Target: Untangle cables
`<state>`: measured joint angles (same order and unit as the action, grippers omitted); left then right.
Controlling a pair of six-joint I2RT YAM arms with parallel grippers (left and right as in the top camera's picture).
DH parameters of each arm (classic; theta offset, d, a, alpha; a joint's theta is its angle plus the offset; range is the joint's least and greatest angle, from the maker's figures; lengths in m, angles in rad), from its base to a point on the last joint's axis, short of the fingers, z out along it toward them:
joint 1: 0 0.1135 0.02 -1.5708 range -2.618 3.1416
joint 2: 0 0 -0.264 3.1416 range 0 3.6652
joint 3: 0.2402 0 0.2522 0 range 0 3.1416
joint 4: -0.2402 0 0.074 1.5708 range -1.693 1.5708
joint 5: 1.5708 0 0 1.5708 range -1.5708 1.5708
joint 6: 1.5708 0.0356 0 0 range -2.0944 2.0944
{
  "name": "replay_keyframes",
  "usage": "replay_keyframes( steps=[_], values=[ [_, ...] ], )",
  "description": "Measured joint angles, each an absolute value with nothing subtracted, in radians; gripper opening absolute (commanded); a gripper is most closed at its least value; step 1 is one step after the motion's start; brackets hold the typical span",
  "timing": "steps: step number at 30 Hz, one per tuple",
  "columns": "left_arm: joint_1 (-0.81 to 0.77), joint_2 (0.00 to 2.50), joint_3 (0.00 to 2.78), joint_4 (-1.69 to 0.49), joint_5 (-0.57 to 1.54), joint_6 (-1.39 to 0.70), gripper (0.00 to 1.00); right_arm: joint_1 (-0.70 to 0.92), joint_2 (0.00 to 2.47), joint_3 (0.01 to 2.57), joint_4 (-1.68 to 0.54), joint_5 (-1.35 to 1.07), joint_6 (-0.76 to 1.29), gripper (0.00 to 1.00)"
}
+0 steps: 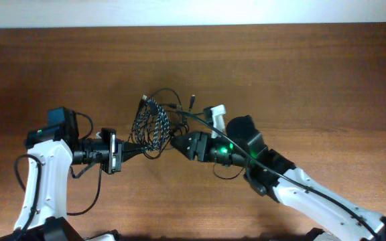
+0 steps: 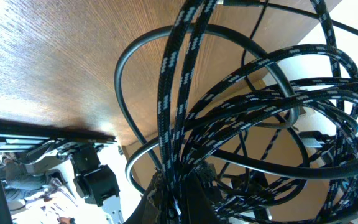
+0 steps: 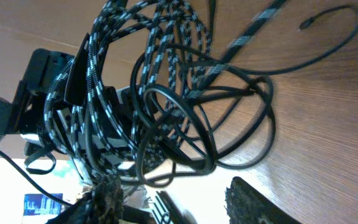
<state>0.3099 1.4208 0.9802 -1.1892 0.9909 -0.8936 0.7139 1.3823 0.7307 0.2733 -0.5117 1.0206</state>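
Tangle sits mid-frame in the overhead view: speckled cord point(image 1: 149, 127) looped w/ thin black cords point(image 1: 173, 100). Left gripper point(image 1: 134, 148) pinches the speckled cord; right gripper point(image 1: 178, 142) gapes beside it (fingers apart in its wrist view). If we pull apart now, loops prob. cinch tighter.

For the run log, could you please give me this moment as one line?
phase: untangling | left gripper: shut on braided cord | right gripper: open at black cords | state: tangled, held above table
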Motion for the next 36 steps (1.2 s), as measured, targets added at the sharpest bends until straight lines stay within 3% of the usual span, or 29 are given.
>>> replay_keyframes(
  steps=[4, 11, 13, 15, 17, 21, 25, 30, 33, 36],
  values=[
    [0.310, 1.421, 0.980, -1.190, 0.966, -0.894, 0.01, 0.763, 1.436, 0.731, 0.406, -0.513, 1.063, 0.41],
    [0.310, 1.421, 0.980, -1.232, 0.950, -0.894, 0.01, 0.780, 1.456, 0.731, 0.424, -0.411, 1.078, 0.34],
    [0.310, 1.421, 0.980, -1.246, 0.950, -0.894, 0.01, 0.780, 1.459, 0.731, 0.423, -0.408, 1.078, 0.28],
    [0.310, 1.421, 0.980, -1.253, 0.950, -0.894, 0.01, 0.780, 1.459, 0.731, 0.423, -0.405, 1.081, 0.10],
    [0.310, 1.421, 0.980, -1.253, 0.950, -0.894, 0.01, 0.780, 1.459, 0.731, 0.411, -0.405, 1.081, 0.04],
    [0.310, 1.421, 0.979, -1.116, 0.937, -0.892, 0.00, 0.780, 1.461, 0.743, 0.212, -0.394, 1.026, 0.04],
    [0.321, 1.421, 0.978, -0.959, 0.774, -0.889, 0.00, 0.758, 1.459, 0.748, 0.007, -0.389, 0.802, 0.04],
    [0.476, 1.421, 0.978, -0.945, 0.688, -0.750, 0.00, 0.488, 1.272, 0.743, -0.300, -0.409, 0.651, 0.04],
    [0.476, 1.421, 0.978, -0.945, 0.679, -0.691, 0.00, 0.442, 1.139, 0.743, -0.329, -0.392, 0.544, 0.04],
    [0.477, 1.421, 0.978, -0.950, 0.610, -0.673, 0.00, 0.371, 0.988, 0.743, -0.405, -0.206, 0.479, 0.04]
  ],
)
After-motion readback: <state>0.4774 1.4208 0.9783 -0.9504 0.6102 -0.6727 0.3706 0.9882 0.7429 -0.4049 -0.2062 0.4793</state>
